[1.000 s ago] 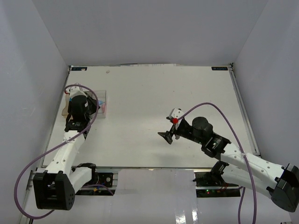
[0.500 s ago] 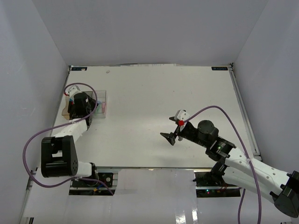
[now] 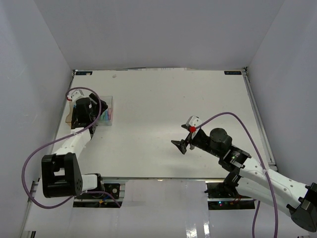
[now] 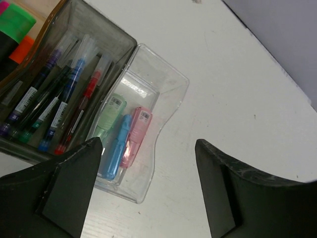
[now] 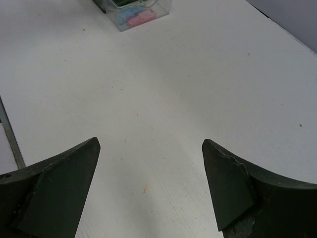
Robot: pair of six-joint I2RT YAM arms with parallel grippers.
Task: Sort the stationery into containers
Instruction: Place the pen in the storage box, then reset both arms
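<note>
The containers point(image 3: 108, 110) stand in a row at the table's left. In the left wrist view, the amber box point(image 4: 47, 15) holds highlighters with green point(image 4: 15, 22) and orange point(image 4: 22, 48) caps. The grey box point(image 4: 106, 29) holds several thin pens point(image 4: 59, 106). The clear box point(image 4: 168, 74) holds green point(image 4: 106, 119), blue point(image 4: 119, 146) and pink point(image 4: 136, 134) pastel pieces. My left gripper point(image 4: 148, 144) hangs open above the clear box's near corner, holding nothing. My right gripper point(image 5: 151, 144) is open over bare table at mid-right point(image 3: 179, 145), far from the boxes point(image 5: 138, 12).
White walls enclose the table on three sides. A dark rail point(image 3: 257, 114) runs along the right edge. The purple cables point(image 3: 237, 124) loop over both arms. No loose stationery shows on the white tabletop point(image 3: 163, 104).
My left gripper has opened wide over the containers, and the left arm has lowered slightly. The right arm drew slightly back toward the near right.
</note>
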